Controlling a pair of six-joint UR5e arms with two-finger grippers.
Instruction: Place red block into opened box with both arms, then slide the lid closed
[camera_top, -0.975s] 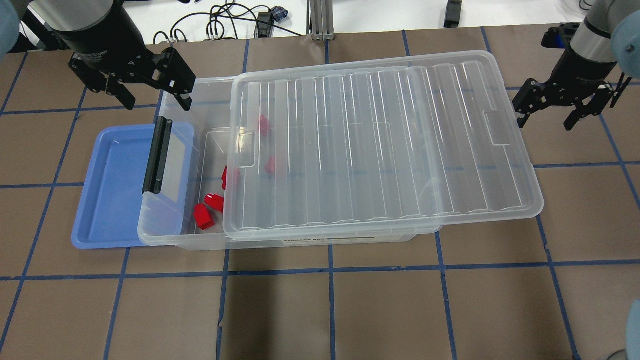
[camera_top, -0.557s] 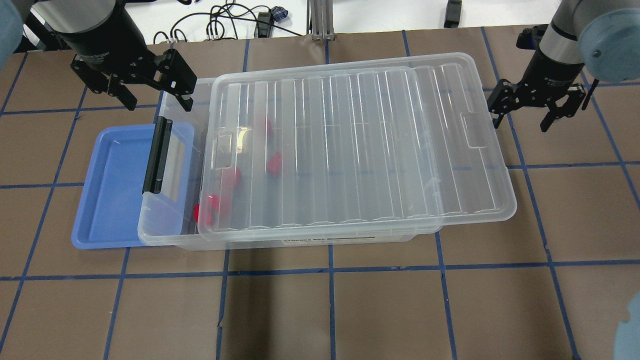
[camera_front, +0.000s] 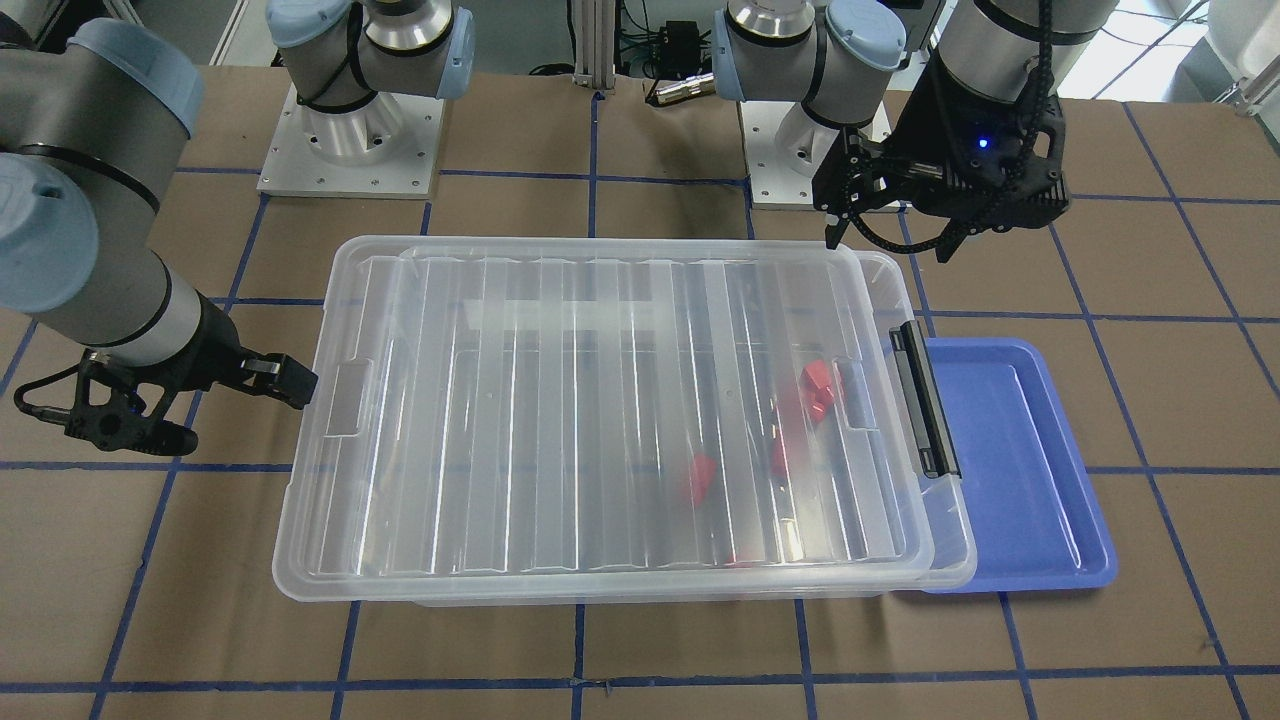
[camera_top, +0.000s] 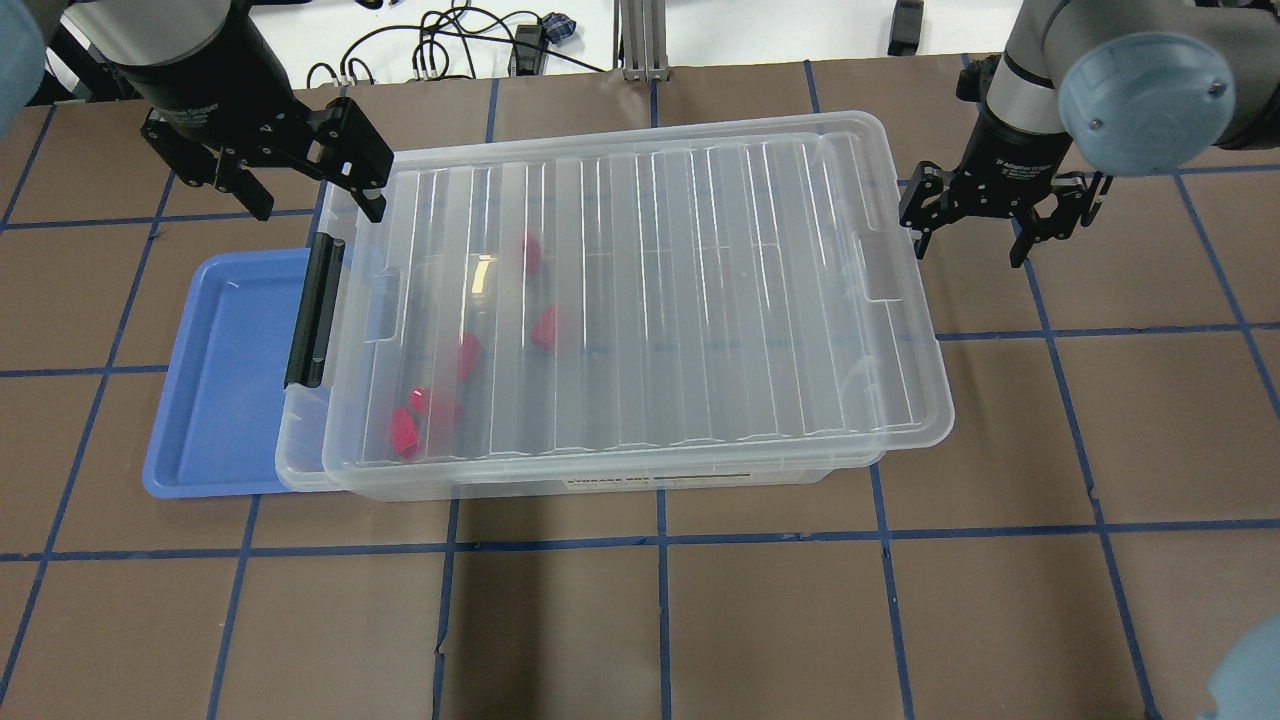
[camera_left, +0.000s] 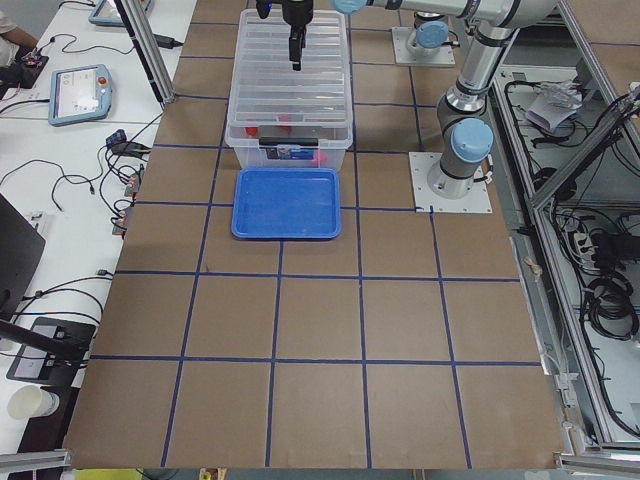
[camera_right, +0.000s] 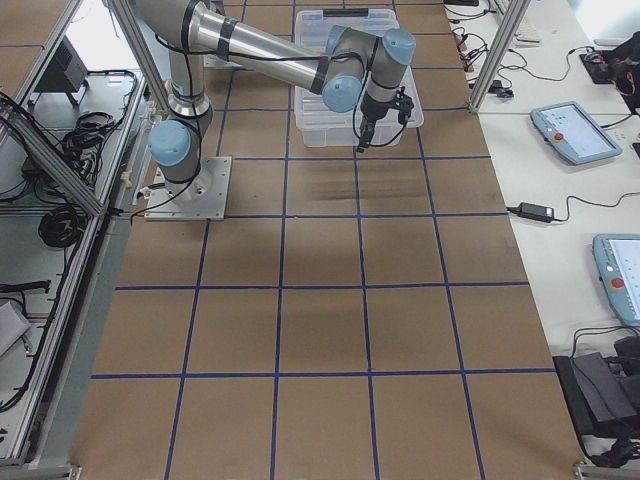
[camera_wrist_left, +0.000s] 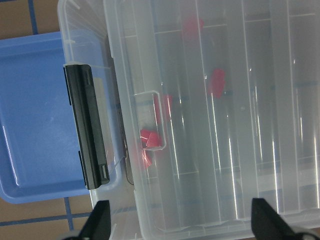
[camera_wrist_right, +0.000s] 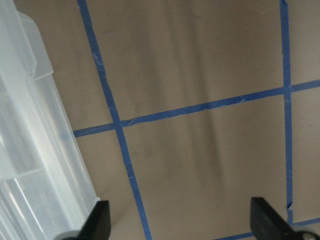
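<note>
Lid (camera_top: 680, 300) sits flat on the box (camera_top: 296, 455) and covers nearly all of it. It's not flush. A narrow strip is open at the left end by the black bar (camera_top: 315, 310), and the lid overhangs the box rim at the right end.

Red blocks (camera_top: 545, 328) are inside the box, under the lid, all in the left half. I count 5 through the plastic: 1 toward the far side, 1 mid, 3 toward the near-left corner. The ribs blur them, so treat the count as soft.

Left end effector (camera_top: 315, 205): fingers spread wide, holding nothing, hovering over the far-left corner of the box. Its wrist view looks straight down on the black bar and the lid notch.

Right end effector (camera_top: 968, 250): also spread wide, nothing between the fingers. It's at the right short end of the lid, toward the far corner. 1 finger (camera_front: 290, 380) sits right against the lid edge beside the notch; the other is out over bare tabletop (camera_top: 700, 620).

Box's left end rests over the right part of a blue tray (camera_top: 215, 380).
</note>
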